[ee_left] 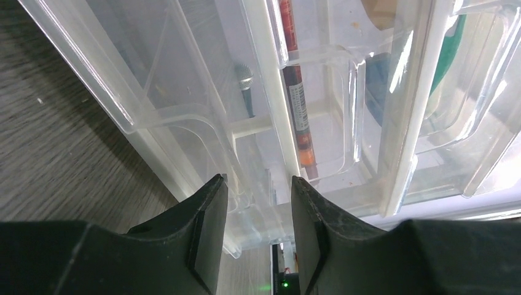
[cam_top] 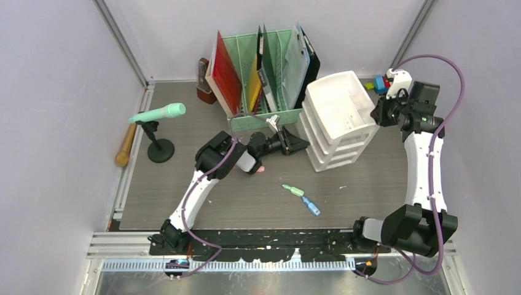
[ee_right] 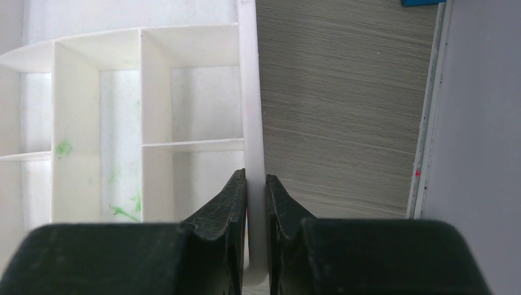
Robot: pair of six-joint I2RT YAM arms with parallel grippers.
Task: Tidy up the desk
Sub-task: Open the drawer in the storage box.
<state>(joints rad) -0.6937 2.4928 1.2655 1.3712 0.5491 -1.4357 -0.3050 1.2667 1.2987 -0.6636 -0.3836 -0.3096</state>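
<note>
Between the fingers (ee_right: 227, 209) of the right gripper (ee_right: 255, 178) runs the top rim of the white drawer unit (ee_right: 249, 92), pinched tight, with the desk (ee_right: 338, 92) spreading below and beyond. Ahead of the left gripper (ee_left: 258, 184), a clear drawer (ee_left: 184, 117) puts its front between parted fingers (ee_left: 209, 215); whether they press it cannot be told.

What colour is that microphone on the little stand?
The microphone is mint green, on a black stand; best seen in the top external view.
</note>
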